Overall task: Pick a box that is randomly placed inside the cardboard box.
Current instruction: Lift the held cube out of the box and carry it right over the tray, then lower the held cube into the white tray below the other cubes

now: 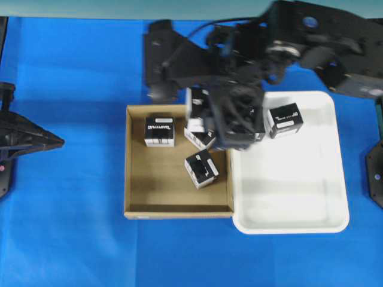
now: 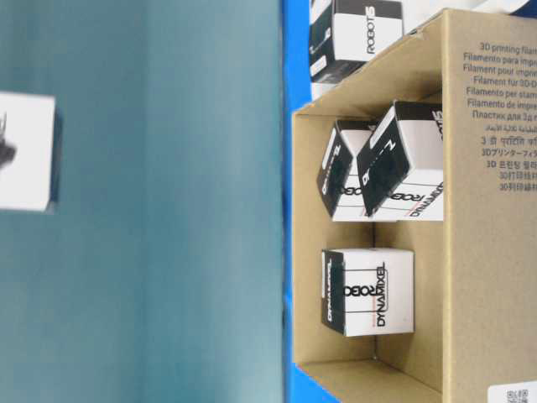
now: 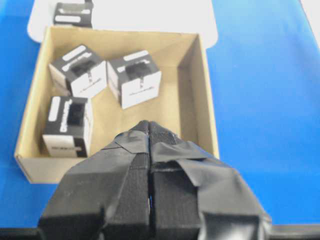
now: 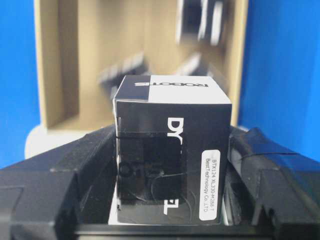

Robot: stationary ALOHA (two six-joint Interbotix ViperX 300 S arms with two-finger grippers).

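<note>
Because clamped by its sides between the half-spread pads of the right gripper (image 4: 172, 200), hanging above the far right corner of the cardboard box (image 1: 179, 211), just beside the white tray (image 1: 287, 197): the box (image 4: 172, 125). Probably the carry step, with the grasp already made. Next: hold the squeeze firm, clear the low wall, avoid the other cartons (image 3: 134, 80) inside. Only from the right wrist: the grip itself, hidden under the arm from overhead. From the left wrist and overhead: left gripper (image 3: 150, 150) pressed shut on nothing, off to the left.
</note>
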